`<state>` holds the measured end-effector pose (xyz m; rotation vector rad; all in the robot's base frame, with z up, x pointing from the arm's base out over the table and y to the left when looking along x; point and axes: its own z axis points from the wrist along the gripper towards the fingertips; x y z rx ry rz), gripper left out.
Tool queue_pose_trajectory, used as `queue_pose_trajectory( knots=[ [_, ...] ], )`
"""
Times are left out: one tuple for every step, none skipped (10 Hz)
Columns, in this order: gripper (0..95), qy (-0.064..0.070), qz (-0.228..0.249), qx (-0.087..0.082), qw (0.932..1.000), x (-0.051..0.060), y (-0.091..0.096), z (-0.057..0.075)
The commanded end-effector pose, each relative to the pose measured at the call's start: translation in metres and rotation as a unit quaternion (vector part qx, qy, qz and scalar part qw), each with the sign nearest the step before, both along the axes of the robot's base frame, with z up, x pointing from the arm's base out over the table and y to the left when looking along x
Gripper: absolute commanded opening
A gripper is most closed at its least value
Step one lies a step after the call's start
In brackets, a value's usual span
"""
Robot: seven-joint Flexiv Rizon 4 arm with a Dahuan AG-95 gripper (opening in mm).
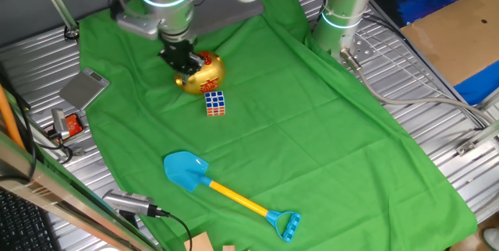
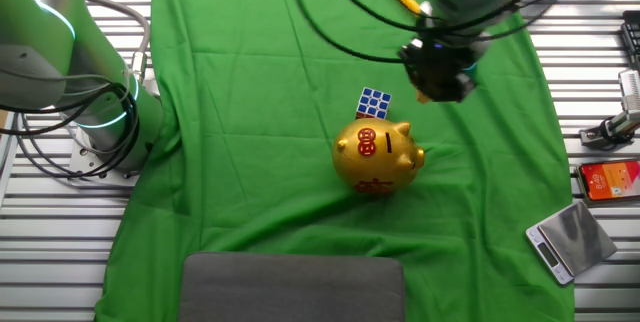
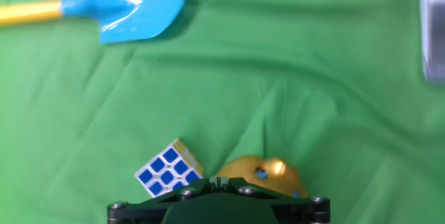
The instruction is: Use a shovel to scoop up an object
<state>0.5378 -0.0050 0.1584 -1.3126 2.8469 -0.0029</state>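
A green cloth [image 1: 312,126] covers the middle of a ribbed metal table [image 1: 437,118]. Near the cloth's front edge, at about 6 o'clock in one fixed view, the shovel [image 1: 226,192] lies flat, its light blue blade toward 10 o'clock and its blue D-shaped end toward 4 o'clock, with bare cloth all around it. The cube [image 1: 215,102] sits toward 12 o'clock from the blade, well apart from it, just beside a gold piggy bank [image 1: 204,72]. The gripper [image 1: 181,62] hangs above the cloth close to the piggy bank; its fingers are closed. Open green cloth stretches toward 3 o'clock. At 9 o'clock, a small silver scale [image 1: 84,89] lies partly on the cloth, and cables lie off it.
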Motion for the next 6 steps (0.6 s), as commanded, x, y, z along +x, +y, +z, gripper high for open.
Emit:
queue_pose_trajectory(
  knots=[
    [0.0,0.000,0.110,0.000,0.9939,0.035,0.005,-0.002],
    [0.0,0.000,0.113,-0.001,0.9936,0.039,0.009,-0.004],
    [0.0,0.000,0.113,-0.001,0.9935,0.044,0.016,-0.006],
    [0.0,0.000,0.108,-0.001,0.9942,0.046,0.023,-0.008],
    [0.0,0.000,0.104,-0.002,0.9946,0.047,0.027,-0.009],
    [0.0,0.001,0.103,-0.006,0.9946,0.047,0.030,-0.010]
  ],
)
